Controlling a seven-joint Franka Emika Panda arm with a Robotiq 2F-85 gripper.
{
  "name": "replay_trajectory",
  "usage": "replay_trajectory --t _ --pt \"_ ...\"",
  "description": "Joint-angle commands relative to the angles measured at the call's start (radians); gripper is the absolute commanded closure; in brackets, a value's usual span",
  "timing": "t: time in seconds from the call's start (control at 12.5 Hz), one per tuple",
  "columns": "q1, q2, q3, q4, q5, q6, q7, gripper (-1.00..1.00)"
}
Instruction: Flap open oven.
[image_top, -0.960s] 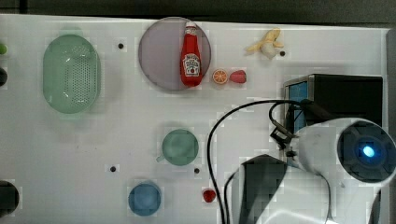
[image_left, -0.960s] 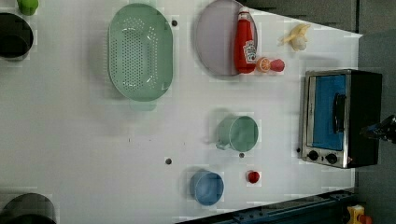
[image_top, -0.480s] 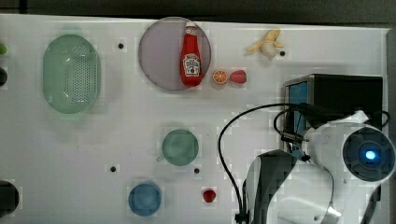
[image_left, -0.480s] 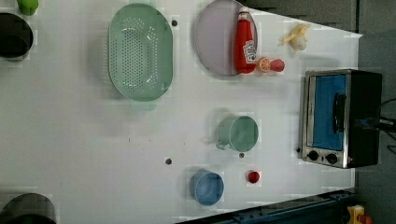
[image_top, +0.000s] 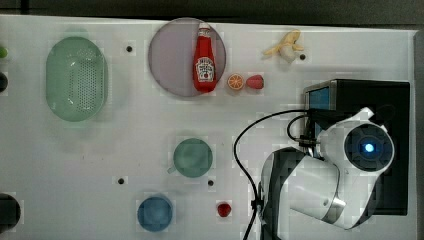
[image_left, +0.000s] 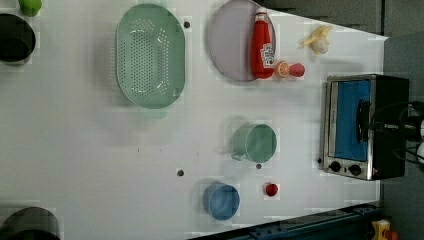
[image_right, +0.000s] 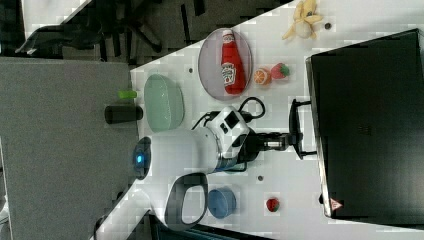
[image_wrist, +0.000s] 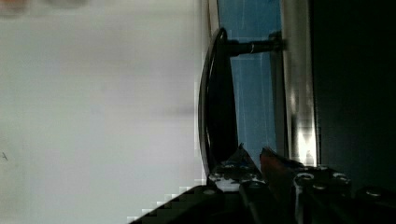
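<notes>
Black oven (image_left: 364, 126) with a silver front frame and blue glass door stood at the left view's right edge of the white table (image_left: 90, 150), door shut, knobs at the lower end of the front. Its bar handle (image_right: 295, 128) stood off the door on two posts. In the right view the claw (image_right: 294, 141) sat directly in front of the door, level with the handle and touching or nearly touching the bar. In the wrist view the fingers (image_wrist: 275, 163) lay close by the curved bar and the blue glass; whether they were parted or closed on the bar could not be told. White arm (image_top: 330, 175) reached over the oven's front edge in the top view.

Outward, top view: green mug (image_top: 192, 157) near the oven's front, red ball (image_top: 224, 209) and blue cup (image_top: 155, 212) below it, ketchup bottle (image_top: 205, 57) lying on a plate (image_top: 167, 57), orange half (image_top: 235, 81), strawberry (image_top: 255, 81), banana (image_top: 285, 46), green colander (image_top: 76, 78) well apart.
</notes>
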Motion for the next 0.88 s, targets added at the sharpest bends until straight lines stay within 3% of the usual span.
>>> replay_trajectory --t 0.08,0.56,0.88 --pt "-0.003 0.018 -0.013 0.008 0.002 0.036 -0.048 0.65" --pt "0.017 0.069 0.027 -0.004 -0.007 0.063 -0.028 0.65" --pt "0.052 0.082 0.085 -0.037 -0.109 0.062 0.172 0.65"
